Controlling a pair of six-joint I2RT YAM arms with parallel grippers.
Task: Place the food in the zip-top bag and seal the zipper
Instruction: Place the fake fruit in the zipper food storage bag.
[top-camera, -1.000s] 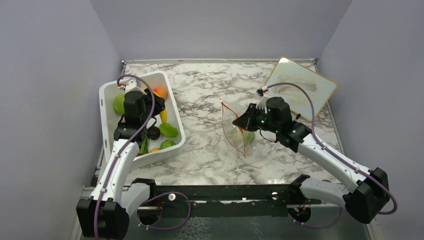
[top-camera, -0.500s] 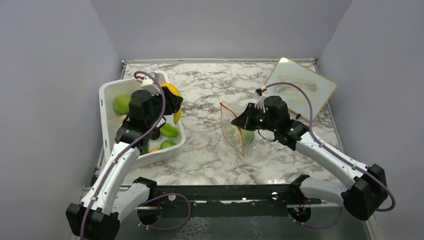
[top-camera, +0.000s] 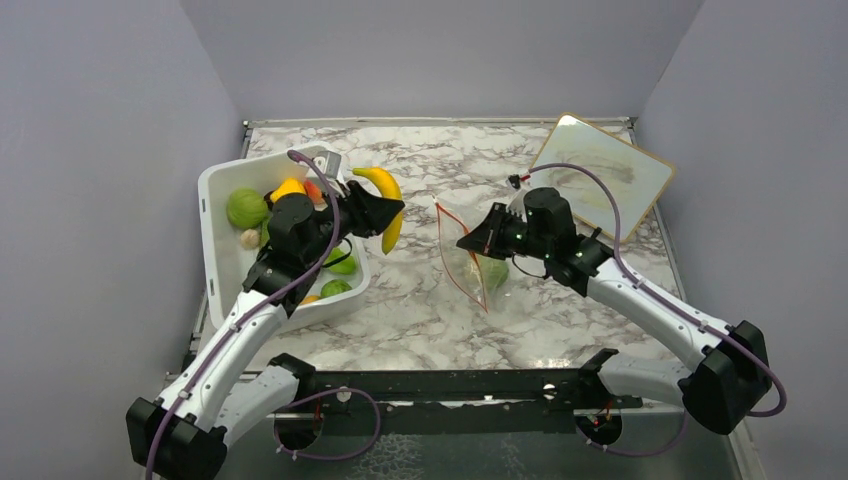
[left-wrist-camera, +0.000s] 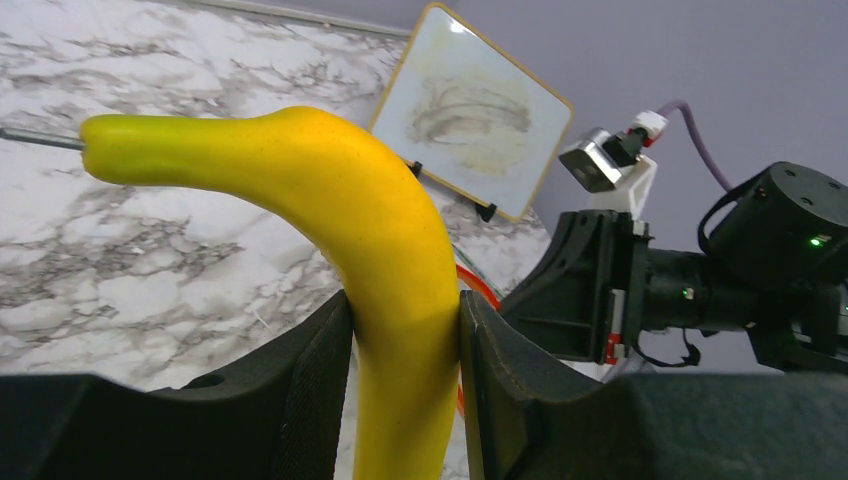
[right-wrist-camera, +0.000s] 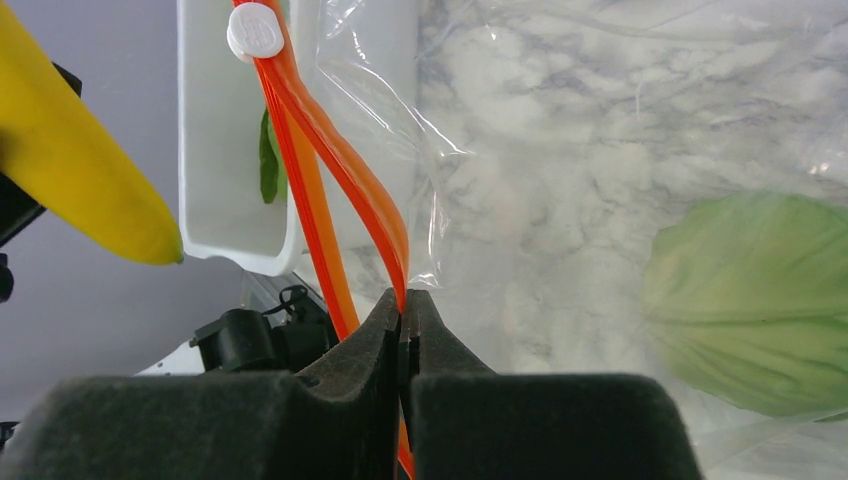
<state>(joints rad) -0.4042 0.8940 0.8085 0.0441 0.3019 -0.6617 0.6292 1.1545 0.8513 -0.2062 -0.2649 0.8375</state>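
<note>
While the left gripper (left-wrist-camera: 405, 335) is clamped on the middle of the banana (top-camera: 384, 196), holding it in the air over bare table just right of the tub, the bag (top-camera: 468, 272) stands about mid-table, to the banana's right. The right gripper (right-wrist-camera: 403, 308) is pinched tight on one lip of the zipper (right-wrist-camera: 330, 165) and lifts it, so the mouth gapes as a narrow lens facing left, toward the banana. One green food (top-camera: 495, 271) lies inside the bag already; more food sits in the tub.

What the next move turns on is how the banana lines up with that mouth. From above, its long axis runs roughly from the far edge toward the near edge, and the zipper runs much the same way, so the banana lies broadside to the opening, not end-on. The two are near but apart, with bare table between them. The left arm is the one that has the banana; the right is taken up with the lip.

I judge that the banana must travel right and either slip in sideways, parallel to the zipper, or be turned tip-first. The gap between the lips looks slim from the right wrist view, so tip-first seems safer. The free lip could fold inward if nudged.
</note>
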